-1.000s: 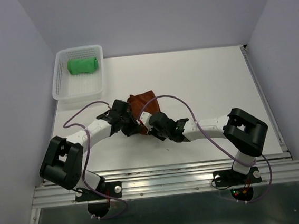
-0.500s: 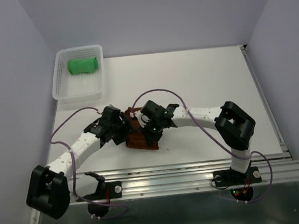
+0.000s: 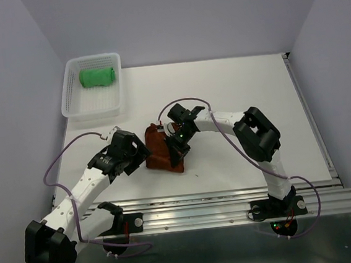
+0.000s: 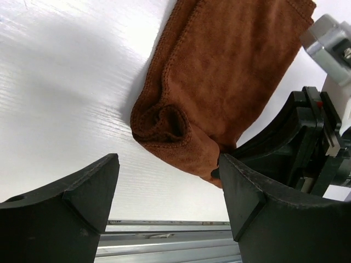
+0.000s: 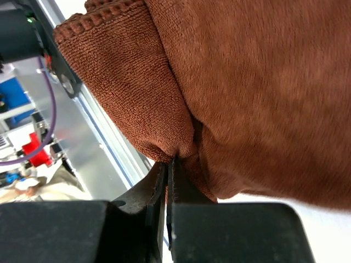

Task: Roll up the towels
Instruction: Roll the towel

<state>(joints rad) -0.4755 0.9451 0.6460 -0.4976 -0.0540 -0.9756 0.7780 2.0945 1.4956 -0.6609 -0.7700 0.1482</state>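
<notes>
Near the middle of the counter (image 3: 241, 100), toward the near edge: a partly rolled brown towel (image 3: 162, 150). Pinched on its right side by the right fingers (image 5: 236, 230), closed tight on a fold. Spread open just left of it: the left fingers (image 4: 66, 203). Far left, in a basket (image 3: 77, 107): a rolled green towel (image 3: 97, 76).

The brown towel (image 3: 160, 151) lies partly rolled on the white surface (image 3: 241, 100), towards its near edge. It is thick terry with a stitched hem. One end curls into a loose spiral and the rest is partly lifted. A fold is pinched in the right hand (image 5: 170, 164). The green towel (image 3: 98, 76) lies fully rolled in the white basket (image 3: 77, 107) at the far left corner.
</notes>
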